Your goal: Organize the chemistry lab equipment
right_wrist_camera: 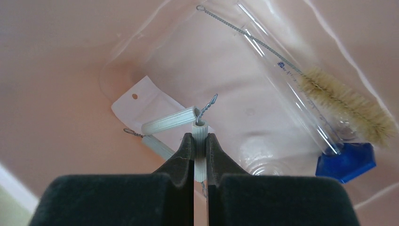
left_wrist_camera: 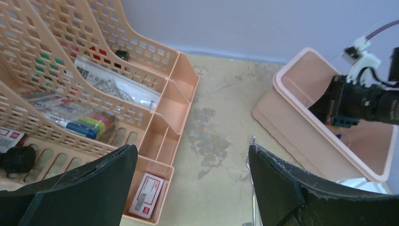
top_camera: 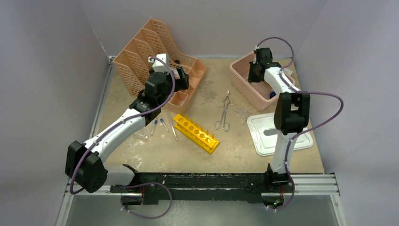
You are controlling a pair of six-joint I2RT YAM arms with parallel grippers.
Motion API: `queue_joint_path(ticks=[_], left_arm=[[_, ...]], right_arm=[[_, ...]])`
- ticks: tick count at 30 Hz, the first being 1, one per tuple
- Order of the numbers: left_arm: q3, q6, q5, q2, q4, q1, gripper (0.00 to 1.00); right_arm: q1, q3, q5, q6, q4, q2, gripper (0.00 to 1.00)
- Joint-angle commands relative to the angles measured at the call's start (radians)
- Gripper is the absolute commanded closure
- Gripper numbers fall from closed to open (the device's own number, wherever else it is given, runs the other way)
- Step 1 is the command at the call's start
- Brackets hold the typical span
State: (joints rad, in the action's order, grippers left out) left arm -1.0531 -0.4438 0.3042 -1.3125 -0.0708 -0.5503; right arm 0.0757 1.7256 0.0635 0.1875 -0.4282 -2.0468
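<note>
The left gripper (top_camera: 181, 79) hangs over the front compartments of the peach mesh organizer (top_camera: 141, 52), at the far left of the table (top_camera: 235, 150). In the left wrist view its jaws stand wide apart with nothing between them; the hand is released. The organizer's slots hold packets and coloured pens.

On the table just in front of the organizer lie the thin blue-capped tubes (top_camera: 160, 125), loose and pointing in different directions. Just beside them to the right lies the yellow test-tube rack (top_camera: 196, 133), set diagonally with its row of round holes facing up; no tube stands in a hole. Right of the rack, apart from it, the metal tongs (top_camera: 225, 113) lie flat with their loop handles toward the near edge.

Further right, the pink tub (top_camera: 242, 84) sits uncovered at the far right, and its white lid (top_camera: 263, 139) lies on the table in front of it.

The right gripper (right_wrist_camera: 200, 139) is lowered inside the tub. Its jaws are clamped on a pale ribbed piece (right_wrist_camera: 200, 128) with a twisted wire at its top end. Two similar ribbed pieces lie on the tub floor just behind it, over a white packet (right_wrist_camera: 141, 101). To the right in the tub lie a clear cylinder (right_wrist_camera: 287, 89) with a blue hexagonal base (right_wrist_camera: 346, 162), and a bristle brush (right_wrist_camera: 348, 106) lying across it.
</note>
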Motion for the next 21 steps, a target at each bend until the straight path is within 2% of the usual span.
queue_joint_path(ticks=[1, 10, 11, 13, 15, 21], left_arm=[[-0.064, 0.033, 0.024, -0.013, -0.080, 0.001, 0.12], [-0.079, 0.075, 0.017, -0.022, -0.043, 0.002, 0.12], [-0.083, 0.078, 0.011, -0.022, -0.029, 0.002, 0.12], [-0.085, 0.088, -0.001, -0.019, -0.003, 0.002, 0.13], [-0.082, 0.094, 0.000, -0.011, 0.006, 0.001, 0.13], [-0.063, 0.081, 0.001, -0.006, -0.017, 0.001, 0.13]], right_arm=[[-0.007, 0.047, -0.027, 0.031, 0.028, -0.025, 0.98], [-0.007, 0.018, -0.028, 0.054, 0.068, -0.054, 0.88], [-0.007, 0.027, -0.026, 0.047, 0.068, -0.053, 0.84], [-0.007, 0.049, -0.020, 0.034, 0.058, -0.045, 0.69], [-0.007, 0.063, -0.002, 0.037, 0.042, -0.029, 0.60], [-0.007, 0.078, 0.015, 0.047, 0.006, 0.051, 0.55]])
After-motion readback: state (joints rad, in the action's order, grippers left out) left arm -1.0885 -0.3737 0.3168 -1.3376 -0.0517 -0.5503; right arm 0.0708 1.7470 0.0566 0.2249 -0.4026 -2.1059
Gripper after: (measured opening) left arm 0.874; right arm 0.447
